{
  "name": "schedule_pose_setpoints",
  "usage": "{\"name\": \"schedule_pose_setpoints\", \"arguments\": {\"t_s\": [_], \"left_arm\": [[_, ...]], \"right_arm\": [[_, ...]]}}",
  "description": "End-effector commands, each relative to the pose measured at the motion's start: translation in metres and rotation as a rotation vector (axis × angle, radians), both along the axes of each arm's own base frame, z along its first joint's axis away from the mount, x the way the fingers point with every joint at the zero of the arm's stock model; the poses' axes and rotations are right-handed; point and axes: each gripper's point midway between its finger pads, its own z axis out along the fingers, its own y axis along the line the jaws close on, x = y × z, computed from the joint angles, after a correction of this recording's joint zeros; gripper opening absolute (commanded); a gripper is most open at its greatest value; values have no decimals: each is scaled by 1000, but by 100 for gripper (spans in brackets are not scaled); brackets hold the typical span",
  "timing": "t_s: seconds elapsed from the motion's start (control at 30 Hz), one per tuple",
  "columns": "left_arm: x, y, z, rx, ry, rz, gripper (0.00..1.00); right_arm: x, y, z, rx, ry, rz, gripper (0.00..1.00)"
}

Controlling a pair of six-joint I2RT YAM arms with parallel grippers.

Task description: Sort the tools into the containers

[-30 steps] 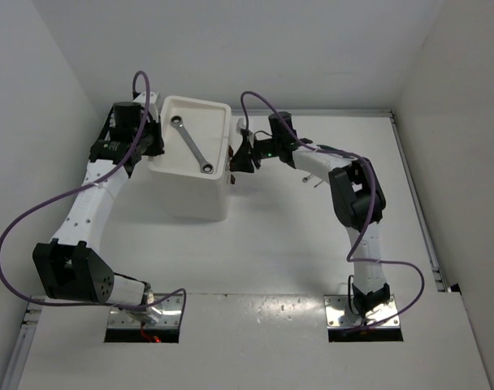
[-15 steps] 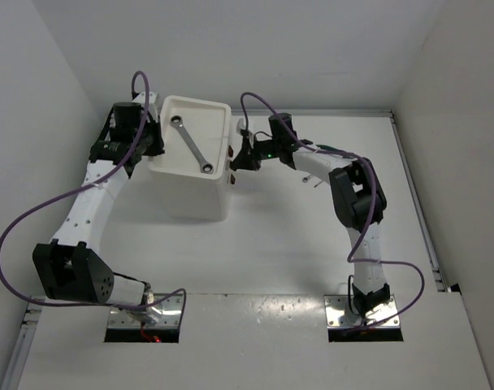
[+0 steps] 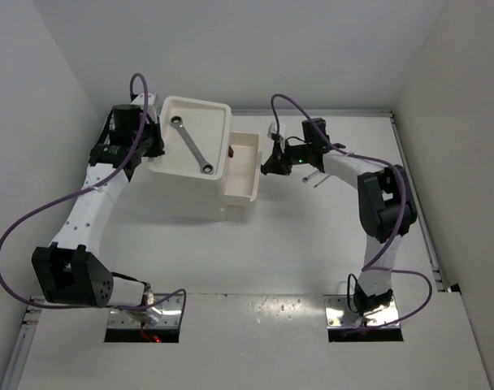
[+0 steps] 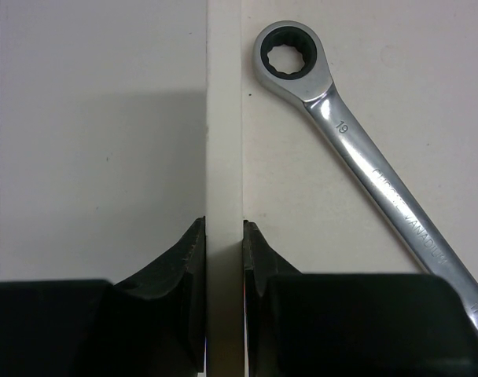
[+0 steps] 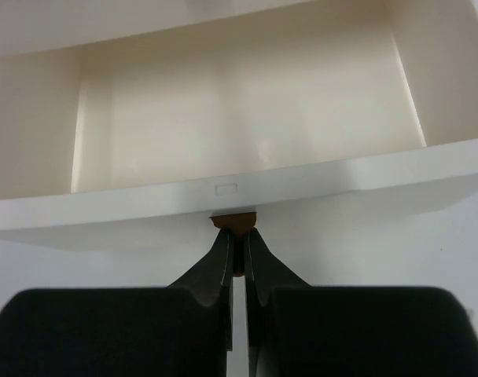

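The white drawer unit (image 3: 186,191) stands at the back left of the table. A silver wrench (image 3: 191,145) lies in its tray top and shows in the left wrist view (image 4: 357,149). My left gripper (image 3: 152,146) is shut on the tray's left rim (image 4: 223,118). One white drawer (image 3: 240,166) is pulled out to the right and is empty inside (image 5: 239,102). My right gripper (image 3: 270,165) is shut on the drawer's reddish-brown handle (image 5: 234,222). Thin tools (image 3: 312,176) lie on the table behind the right arm, mostly hidden.
White walls close in the left, back and right sides. A second brown handle (image 3: 231,150) shows on the unit above the open drawer. The arm bases (image 3: 145,313) sit at the near edge.
My right gripper has moved to the right with the handle, pulling the drawer out of the unit. The left gripper has stayed on the tray rim.
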Motion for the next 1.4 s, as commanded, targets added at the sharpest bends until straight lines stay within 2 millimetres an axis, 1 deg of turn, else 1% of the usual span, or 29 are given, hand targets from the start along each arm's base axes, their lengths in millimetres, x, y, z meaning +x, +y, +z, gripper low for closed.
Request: {"name": "schedule_pose_setpoints", "arguments": {"t_s": [0.0,0.07,0.1,0.17,0.2,0.27,0.3,0.33,0.43,0.53,0.57,0.6,0.63,0.7,0.73,0.83,0.87,0.9,0.93,0.97,1.03,1.07,1.1,1.17,1.2,1.23,1.3,1.33,1.37], "left_arm": [[-19,0,-6,-54,52,31,0],[-18,0,-4,-63,44,35,0],[-18,0,-4,-63,44,35,0],[-18,0,-4,-63,44,35,0],[-18,0,-4,-63,44,35,0],[-19,0,-8,-62,53,36,0],[-20,0,-5,-63,44,35,0],[-20,0,-5,-63,44,35,0],[-20,0,-5,-63,44,35,0],[-21,0,-9,-62,53,36,0],[-21,0,-9,-62,53,36,0],[-20,0,-7,-63,44,35,0],[-20,-2,-7,-69,44,26,0],[-20,-2,-7,-69,44,26,0],[-20,-2,-7,-69,44,26,0],[-18,-3,-6,-66,44,14,0],[-18,-5,-6,-71,45,5,0],[-17,-7,-2,-77,35,-4,0],[-16,-7,3,-70,24,-9,1],[-16,-8,3,-75,24,-17,3],[-12,-11,12,-77,6,-37,16],[-12,-11,12,-68,5,-42,23],[-11,-12,18,-73,-9,-51,37],[-8,-12,32,-66,-43,-57,49],[-7,-12,39,-67,-59,-57,55],[-6,-12,58,-58,-104,-64,69],[-3,-12,79,-50,-158,-70,83],[0,-9,102,-45,-215,-58,92],[-2,-7,118,-41,-252,-46,93]], "right_arm": [[-6,-11,22,22,-67,28,0],[-5,-20,17,16,-48,8,0],[-5,-20,17,16,-48,8,0],[3,-28,22,19,-60,-13,0],[4,-27,22,23,-50,-6,0],[10,-36,18,18,-34,-28,0],[13,-35,22,21,-46,-28,0],[15,-39,17,19,-36,-37,0],[24,-48,19,18,-50,-55,0],[25,-53,19,9,-47,-57,1],[22,-52,18,10,-42,-46,6],[21,-53,17,6,-41,-42,29],[18,-53,13,1,-33,-38,35],[15,-54,14,0,-32,-38,45],[13,-54,22,4,-55,-38,55],[10,-54,34,22,-96,-35,61],[11,-53,51,40,-114,-49,63],[12,-57,55,47,-114,-66,63],[14,-64,69,63,-132,-83,63],[13,-68,73,81,-97,-114,63],[19,-77,88,106,-100,-156,63],[21,-88,93,115,-87,-190,63],[19,-93,103,134,-65,-218,63],[21,-107,106,128,-37,-308,63],[24,-118,104,107,7,-393,63],[22,-122,110,97,16,-432,63],[26,-142,104,46,70,-584,61],[20,-151,97,14,118,-623,61],[16,-154,104,11,117,-650,60]]}}
